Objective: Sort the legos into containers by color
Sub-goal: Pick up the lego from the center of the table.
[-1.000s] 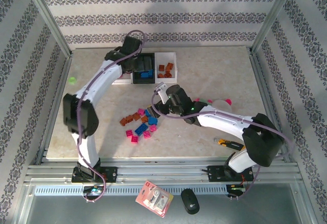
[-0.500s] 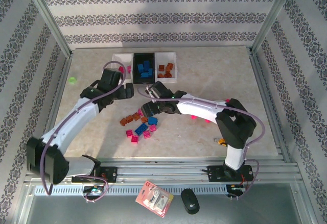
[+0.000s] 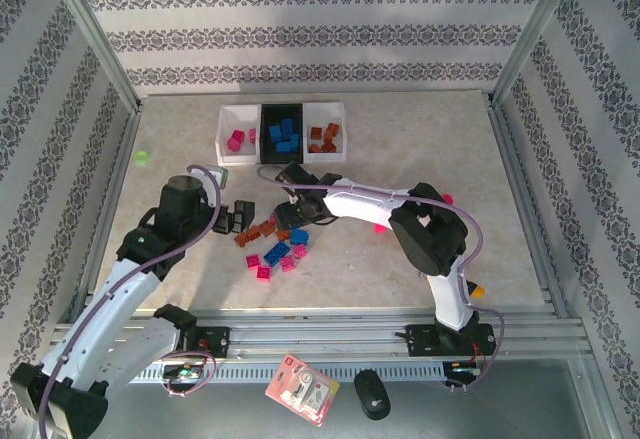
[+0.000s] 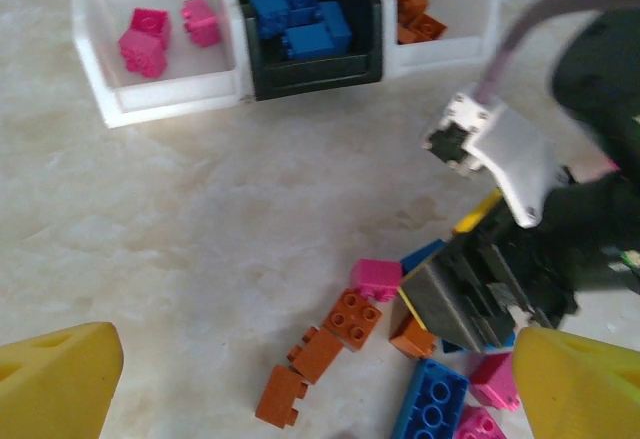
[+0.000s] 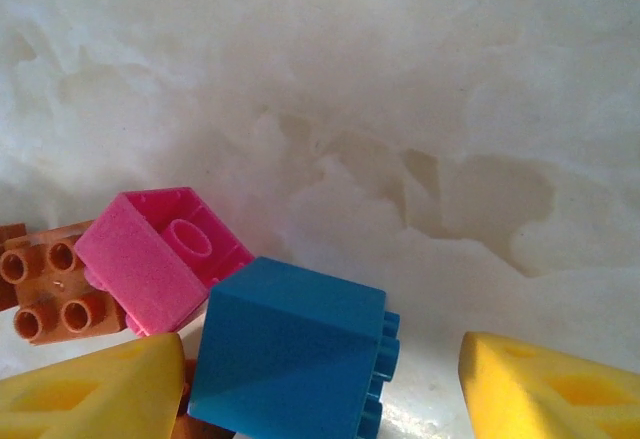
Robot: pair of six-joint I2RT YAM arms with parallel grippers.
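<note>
While the loose legos (image 3: 277,247) lie heaped on the worktop (image 3: 420,149) short of the containers (image 3: 235,157) — pink, blue and orange-brown ones already sorted inside — the right gripper (image 5: 320,389) stands wide with a blue brick (image 5: 290,354) between its jaws; the left gripper (image 4: 315,399) hangs wide and empty beside the heap.

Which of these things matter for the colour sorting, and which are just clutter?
Part of the job: loose bricks; row of three bins.
Just lying about: small green bit; red-and-white packet; black mouse.
</note>
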